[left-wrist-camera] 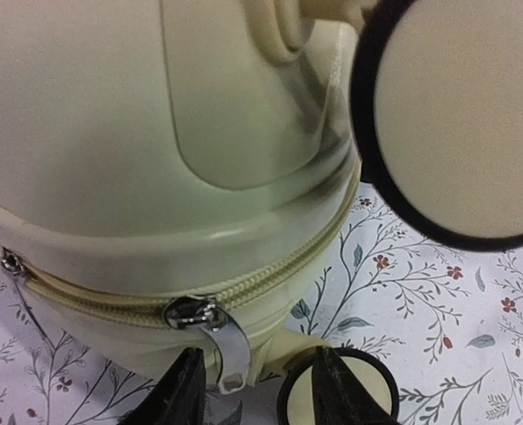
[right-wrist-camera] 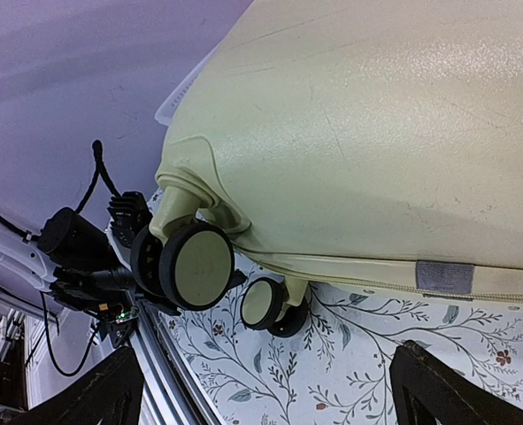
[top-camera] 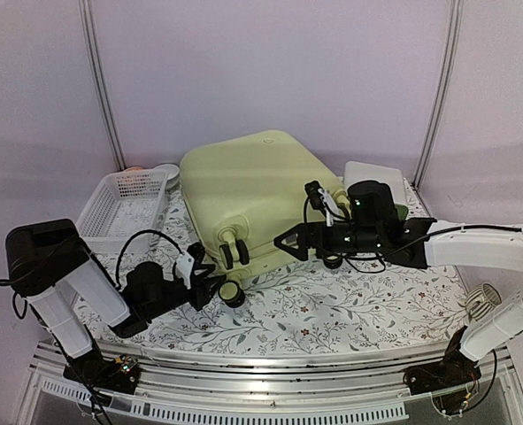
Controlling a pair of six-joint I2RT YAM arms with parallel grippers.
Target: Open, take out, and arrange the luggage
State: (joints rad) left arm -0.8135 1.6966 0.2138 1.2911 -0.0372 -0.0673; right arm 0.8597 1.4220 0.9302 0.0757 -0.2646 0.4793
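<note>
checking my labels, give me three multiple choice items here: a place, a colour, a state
1. Relative to the suitcase, the white slatted basket sits: A) on top B) to its left C) to its right
2. The suitcase shell is: A) red B) black C) pale yellow-green
3. The suitcase is: A) zipped shut B) wide open C) upright
Key: 1 B, the top view shows it left of the shell; 2 C, every view shows that tint; 3 A, the zipper runs closed along the seam.
</note>
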